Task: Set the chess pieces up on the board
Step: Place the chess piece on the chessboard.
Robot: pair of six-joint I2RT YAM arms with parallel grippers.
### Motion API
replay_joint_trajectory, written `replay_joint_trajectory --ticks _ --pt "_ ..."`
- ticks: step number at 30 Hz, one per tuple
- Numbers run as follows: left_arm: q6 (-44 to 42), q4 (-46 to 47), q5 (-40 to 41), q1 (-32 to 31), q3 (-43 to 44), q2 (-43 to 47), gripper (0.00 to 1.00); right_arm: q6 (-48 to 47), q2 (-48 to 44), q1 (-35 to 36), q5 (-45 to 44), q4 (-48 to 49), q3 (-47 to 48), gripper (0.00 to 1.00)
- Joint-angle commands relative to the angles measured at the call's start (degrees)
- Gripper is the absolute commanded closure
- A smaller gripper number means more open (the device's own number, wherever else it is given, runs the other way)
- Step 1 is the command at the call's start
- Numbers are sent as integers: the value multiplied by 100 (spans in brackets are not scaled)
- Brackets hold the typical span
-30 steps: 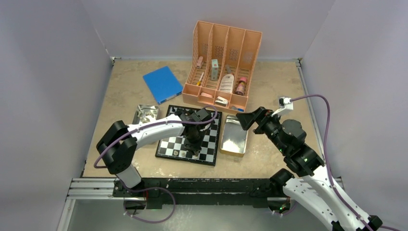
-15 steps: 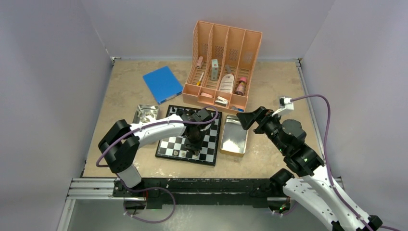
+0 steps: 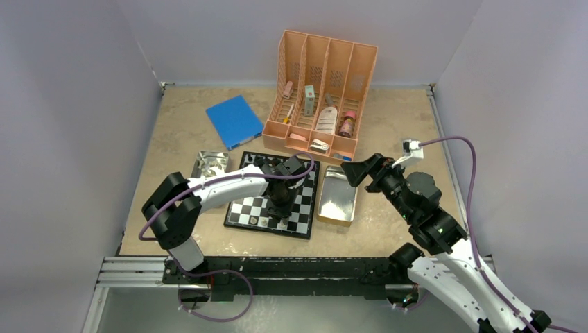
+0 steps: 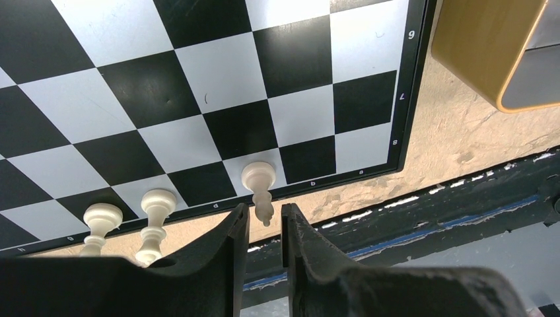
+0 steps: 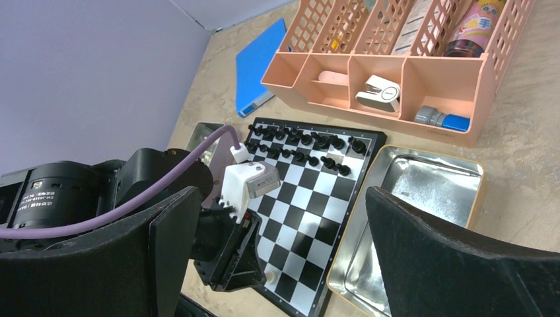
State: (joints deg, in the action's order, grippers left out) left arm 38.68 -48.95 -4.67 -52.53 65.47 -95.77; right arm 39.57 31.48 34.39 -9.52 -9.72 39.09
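Note:
The board (image 3: 305, 201) lies mid-table, its bare squares filling the left wrist view (image 4: 218, 86). Black chess pieces (image 5: 304, 142) line its two far rows. Three pale pieces stand on the near edge row: one (image 4: 259, 178) right under my left gripper (image 4: 265, 211), and two more (image 4: 158, 205) to its left. The left jaws are a little apart, with a gap showing on each side of that piece's top. My right gripper (image 5: 282, 198) hangs wide open and holds nothing, above the far end of the metal tray (image 3: 338, 198) right of the board.
A peach organizer (image 3: 322, 94) with bottles and small items stands behind the board. A blue book (image 3: 234, 121) lies to the back left. A second shiny tray (image 3: 210, 165) sits left of the board. The table's black front rail (image 4: 429, 218) runs close by the board's near edge.
The left jaws have spread apart off the pale piece, which now stands by itself on the near row. Both arms have stayed almost where they were.

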Motion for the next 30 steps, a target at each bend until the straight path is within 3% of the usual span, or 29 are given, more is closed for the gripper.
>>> replay_joint_trajectory --ticks 1,19,30 --pt "107 -38 1 -20 281 114 76 -60 22 15 -92 331 100 3" --pt "-23 -192 269 -20 655 -133 80 -76 34 15 -72 578 14 3" --pt "-67 -115 348 -20 783 -597 87 -99 94 15 -32 589 57 3"
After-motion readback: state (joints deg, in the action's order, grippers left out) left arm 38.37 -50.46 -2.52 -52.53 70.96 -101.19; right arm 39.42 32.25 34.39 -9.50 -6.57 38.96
